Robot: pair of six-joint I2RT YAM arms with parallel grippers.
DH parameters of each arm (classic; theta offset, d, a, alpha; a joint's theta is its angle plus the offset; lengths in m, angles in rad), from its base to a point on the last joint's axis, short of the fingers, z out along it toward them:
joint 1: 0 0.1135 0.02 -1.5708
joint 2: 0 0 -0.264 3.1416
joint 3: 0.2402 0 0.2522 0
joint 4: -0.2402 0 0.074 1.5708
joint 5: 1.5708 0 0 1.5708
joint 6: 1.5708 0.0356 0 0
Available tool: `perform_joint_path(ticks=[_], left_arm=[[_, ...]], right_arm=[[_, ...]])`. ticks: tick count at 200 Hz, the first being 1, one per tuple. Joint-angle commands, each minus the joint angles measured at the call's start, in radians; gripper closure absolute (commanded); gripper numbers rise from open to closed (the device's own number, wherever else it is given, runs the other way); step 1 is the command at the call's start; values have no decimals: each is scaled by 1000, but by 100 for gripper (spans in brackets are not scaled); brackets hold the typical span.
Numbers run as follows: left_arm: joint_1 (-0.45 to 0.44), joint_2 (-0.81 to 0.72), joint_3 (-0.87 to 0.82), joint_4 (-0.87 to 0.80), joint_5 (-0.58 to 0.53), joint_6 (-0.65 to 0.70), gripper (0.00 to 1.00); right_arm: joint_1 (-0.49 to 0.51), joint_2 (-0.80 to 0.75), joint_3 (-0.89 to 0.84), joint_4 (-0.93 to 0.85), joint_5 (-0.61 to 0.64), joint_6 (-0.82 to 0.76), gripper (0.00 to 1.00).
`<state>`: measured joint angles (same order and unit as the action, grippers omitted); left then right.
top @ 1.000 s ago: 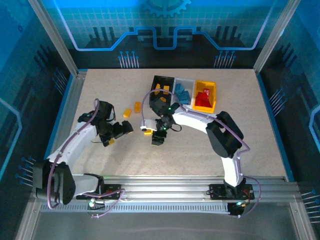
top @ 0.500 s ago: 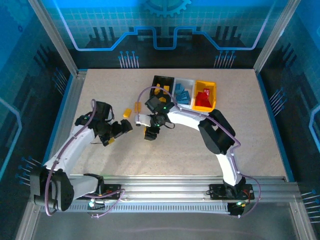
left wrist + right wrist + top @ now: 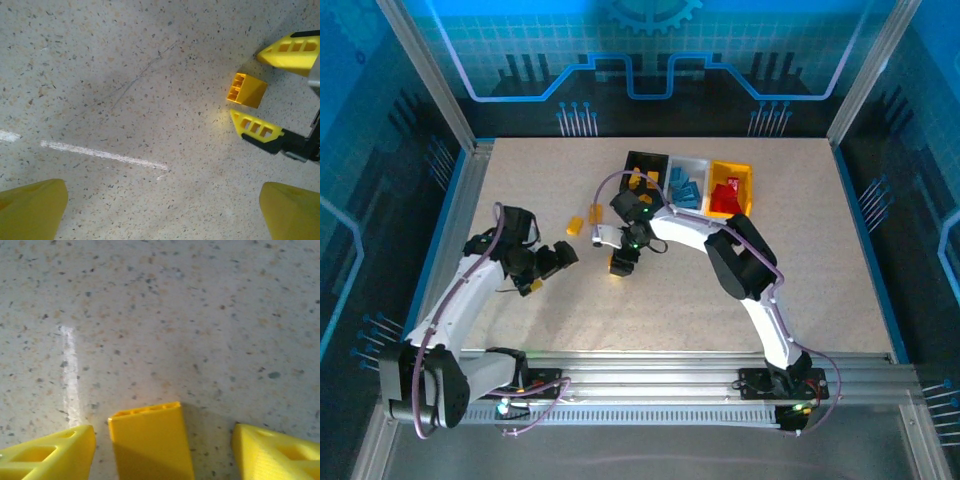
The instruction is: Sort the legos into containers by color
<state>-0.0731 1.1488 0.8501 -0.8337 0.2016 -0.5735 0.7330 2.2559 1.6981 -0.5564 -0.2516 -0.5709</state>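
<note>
**Right gripper** (image 3: 163,437): The jaws stand apart and straddle one yellow-orange brick (image 3: 150,445) that lies on the table (image 3: 200,315). The right wrist view shows a narrow gap between the brick and the finger at picture left, and a wider gap on the other side. Neither finger touches the brick, so nothing is pinched. In the left wrist view the same brick sits between the two yellow fingertips with its hollow side turned toward the camera.

**Left gripper** (image 3: 163,200): The jaws are spread wide. The fingertips (image 3: 30,212) sit at the lower corners of the left wrist view with bare table between them, and nothing is held. The gripper is on the side of the right gripper toward the table's left edge, near it but apart. A white scuff line (image 3: 100,152) marks the table ahead of it.

**Containers:** Three bins stand side by side near the middle of the table's far edge.
- The black bin (image 3: 642,156) is on the left and holds yellow-orange bricks. The right arm crosses its near corner.
- The white bin (image 3: 690,160) is in the middle and holds light blue bricks (image 3: 682,190).
- The yellow-orange bin (image 3: 732,166) is on the right and holds red bricks (image 3: 725,197).

**Loose bricks** (image 3: 574,226): Two are yellow-orange and lie on the table between the left gripper and the black bin, touching neither.
</note>
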Motion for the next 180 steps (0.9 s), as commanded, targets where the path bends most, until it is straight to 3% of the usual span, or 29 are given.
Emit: perform_joint_path(ticks=[1, 34, 77, 131, 180], left_arm=[[12, 0, 3, -29, 7, 29, 1], [14, 19, 7, -11, 18, 21, 1], [14, 21, 8, -2, 22, 11, 1], [13, 5, 7, -3, 19, -7, 1], [12, -1, 18, -13, 13, -16, 1]], right_arm=[[-25, 18, 11, -68, -13, 4, 34], [-24, 8, -2, -86, -27, 0, 49], [-24, -34, -21, -76, -40, 1, 61], [-80, -165, -77, 14, -133, 144, 62], [-218, -264, -92, 113, -205, 323, 62]])
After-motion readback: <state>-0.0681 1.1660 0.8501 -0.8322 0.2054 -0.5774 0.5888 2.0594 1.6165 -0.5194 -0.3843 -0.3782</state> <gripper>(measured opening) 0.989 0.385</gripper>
